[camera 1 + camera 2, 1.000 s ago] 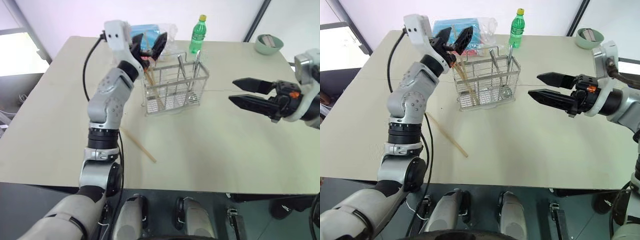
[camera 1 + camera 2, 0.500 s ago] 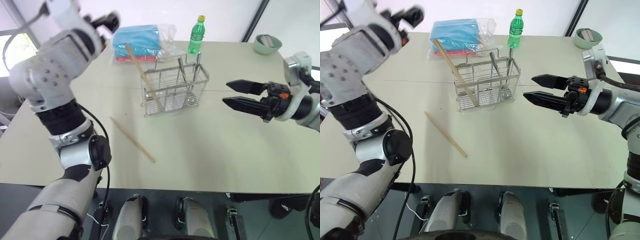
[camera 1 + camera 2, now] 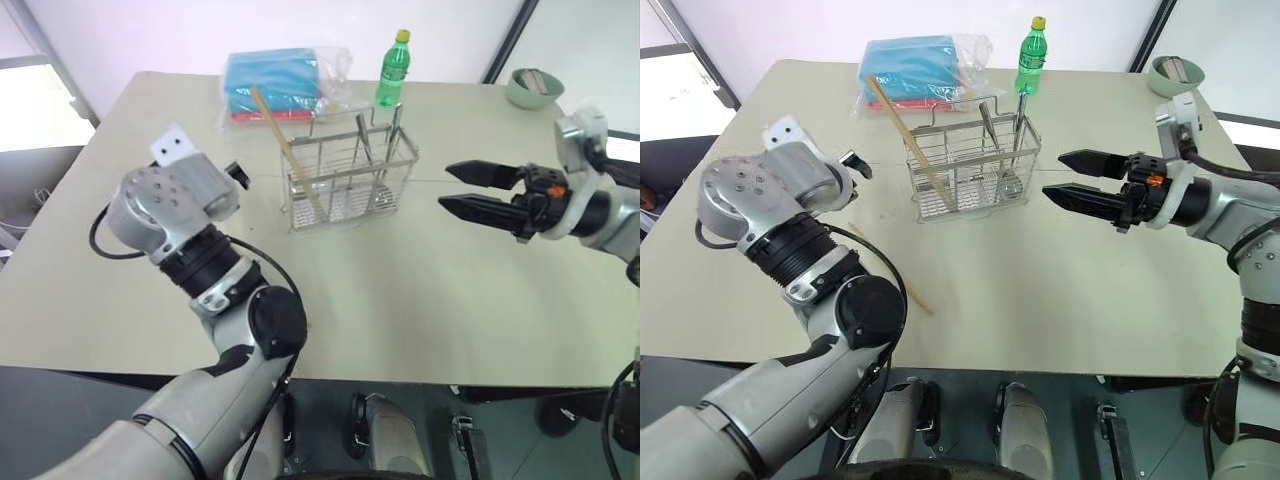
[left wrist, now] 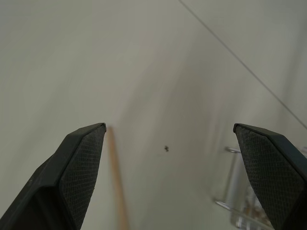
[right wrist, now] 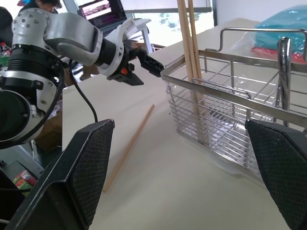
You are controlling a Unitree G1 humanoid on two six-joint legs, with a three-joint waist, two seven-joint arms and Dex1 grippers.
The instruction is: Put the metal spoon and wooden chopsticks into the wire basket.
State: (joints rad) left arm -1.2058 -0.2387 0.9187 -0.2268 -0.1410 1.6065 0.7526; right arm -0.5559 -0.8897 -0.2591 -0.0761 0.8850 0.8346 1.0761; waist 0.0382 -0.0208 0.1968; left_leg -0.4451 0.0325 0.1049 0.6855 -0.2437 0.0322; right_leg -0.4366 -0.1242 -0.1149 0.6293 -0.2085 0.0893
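Left gripper (image 5: 144,60) spread, empty, above the table (image 3: 400,290).
One chopstick (image 5: 128,146) lay loose; two others leaned in the basket (image 3: 350,180); right gripper (image 3: 462,188) open.

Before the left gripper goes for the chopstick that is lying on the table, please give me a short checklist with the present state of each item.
1. Left gripper open, nothing between its fingers: ok.
2. Loose chopstick flat on the table, nothing on it: ok.
3. Left gripper above that chopstick: ok.
4. Wire basket upright: ok.
5. Other two chopsticks leaning in the basket: ok.
6. Right gripper open, apart from the basket: ok.
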